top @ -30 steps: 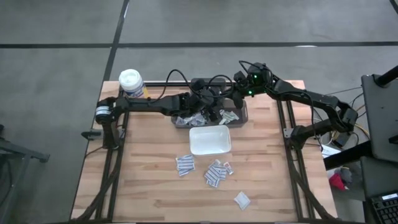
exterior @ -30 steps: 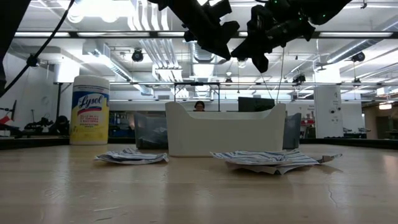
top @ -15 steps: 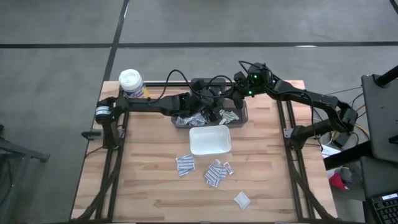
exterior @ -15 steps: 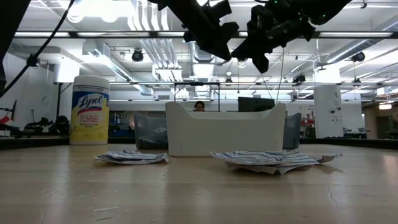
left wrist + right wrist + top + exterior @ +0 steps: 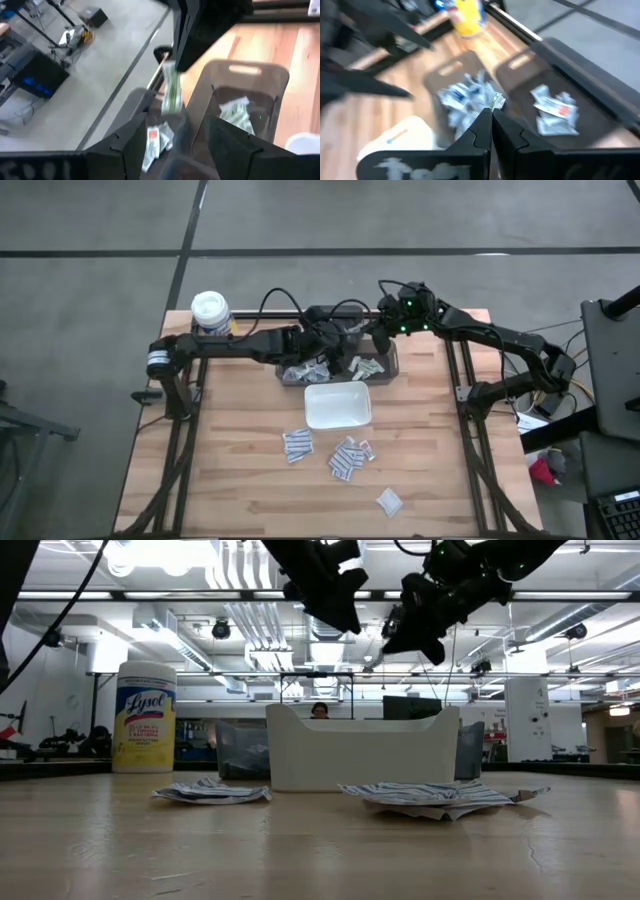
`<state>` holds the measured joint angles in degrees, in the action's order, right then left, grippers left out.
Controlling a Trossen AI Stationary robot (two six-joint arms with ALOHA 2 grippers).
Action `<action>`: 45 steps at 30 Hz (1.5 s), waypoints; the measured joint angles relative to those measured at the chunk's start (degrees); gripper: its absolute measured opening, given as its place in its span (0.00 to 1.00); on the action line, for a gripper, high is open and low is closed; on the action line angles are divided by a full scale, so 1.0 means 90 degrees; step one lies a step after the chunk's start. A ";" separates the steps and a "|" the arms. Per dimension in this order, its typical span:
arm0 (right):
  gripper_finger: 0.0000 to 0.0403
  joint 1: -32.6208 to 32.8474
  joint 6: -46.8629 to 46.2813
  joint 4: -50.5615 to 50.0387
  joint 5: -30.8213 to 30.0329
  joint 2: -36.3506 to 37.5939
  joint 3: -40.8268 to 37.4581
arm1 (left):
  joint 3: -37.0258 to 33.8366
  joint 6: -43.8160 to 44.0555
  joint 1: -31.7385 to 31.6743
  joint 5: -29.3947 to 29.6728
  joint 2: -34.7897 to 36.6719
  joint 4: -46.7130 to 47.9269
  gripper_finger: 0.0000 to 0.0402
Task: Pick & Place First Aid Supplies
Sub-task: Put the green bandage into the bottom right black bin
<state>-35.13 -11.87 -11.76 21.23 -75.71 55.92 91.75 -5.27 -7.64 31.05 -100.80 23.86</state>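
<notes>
while the lysol canister (image 5: 146,717) stands behind, the left end effector (image 5: 338,360) gapes open and the right end effector (image 5: 381,332) pinches a packet (image 5: 495,101).

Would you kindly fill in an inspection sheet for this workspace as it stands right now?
Surface: wooden table, bare along the near edge.
Job's things: first aid packets in the dark bin; loose packets on the wood in front of the white tray; one greenish packet in mid-air in front of the left wrist camera.
Clutter: yellow wipes canister at the far left corner.
Grippers: left gripper open above the bin; right gripper shut on a small packet over the bin.
Cables: black loops above the arms.
Surroundings: grey floor; a person beyond the table in the low view.
</notes>
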 joint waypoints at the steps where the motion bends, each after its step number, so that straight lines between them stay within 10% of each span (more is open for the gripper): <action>1: 0.02 -0.0018 0.0088 -0.0124 -0.0102 0.0005 0.0000 | -0.0005 0.0064 0.0000 0.0000 0.0048 0.0169 0.49; 20: 0.02 -0.0057 0.3949 -0.2676 -0.0213 0.0048 0.0260 | -0.1437 0.2050 -0.0044 -0.0044 0.0519 0.1449 0.49; 45: 0.02 -0.0062 0.2073 -0.2256 -0.0169 -0.1527 0.0117 | -0.4702 0.4325 -0.0041 -0.0036 0.2988 0.0473 0.49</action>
<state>-35.68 6.78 -32.06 19.70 -89.45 56.97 49.43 33.65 -8.01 30.72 -73.91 28.12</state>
